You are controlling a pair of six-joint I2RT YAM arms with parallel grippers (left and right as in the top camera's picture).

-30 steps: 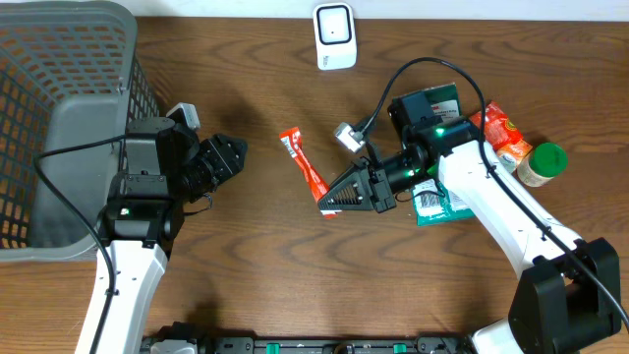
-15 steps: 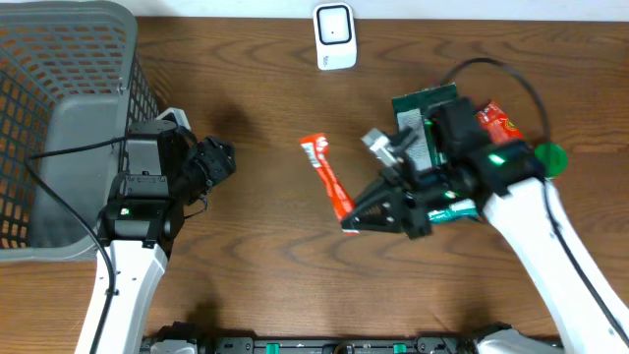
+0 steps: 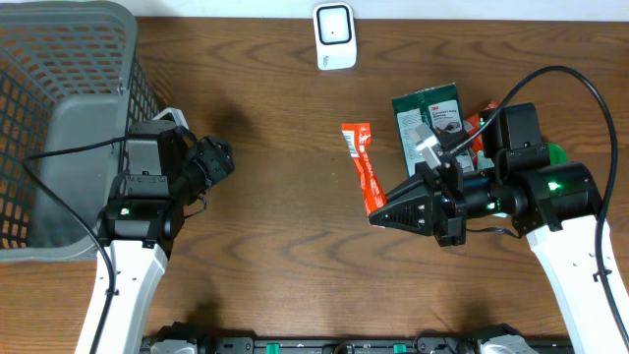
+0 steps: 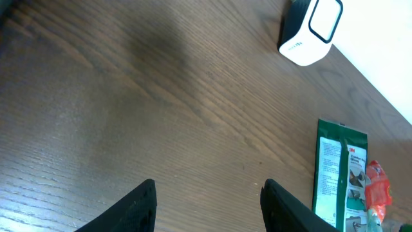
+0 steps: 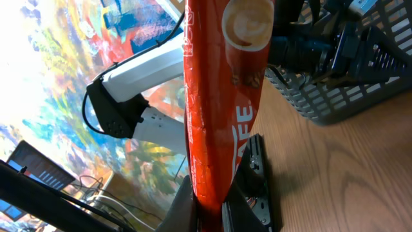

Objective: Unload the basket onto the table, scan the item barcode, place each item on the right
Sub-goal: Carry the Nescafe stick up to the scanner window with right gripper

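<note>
A long red stick packet (image 3: pixel 363 169) is pinched at its lower end by my right gripper (image 3: pixel 380 213), which holds it above the table, right of centre. In the right wrist view the packet (image 5: pixel 222 96) rises straight up out of the shut jaws (image 5: pixel 210 209), its printed face towards the camera. The white barcode scanner (image 3: pixel 334 36) stands at the table's far edge and shows at the top of the left wrist view (image 4: pixel 311 29). My left gripper (image 3: pixel 218 157) hovers at the left beside the basket, open with only bare wood between its fingers (image 4: pixel 209 206).
A grey mesh basket (image 3: pixel 59 98) fills the far left. A green 3M packet (image 3: pixel 429 110) lies flat beyond the right arm and shows in the left wrist view (image 4: pixel 339 174). A red pouch (image 3: pixel 488 120) lies beside it.
My right arm has swung to the right and towards the front with the red packet, turning it more upright. The left gripper has drawn back slightly and its fingers have spread wider.
</note>
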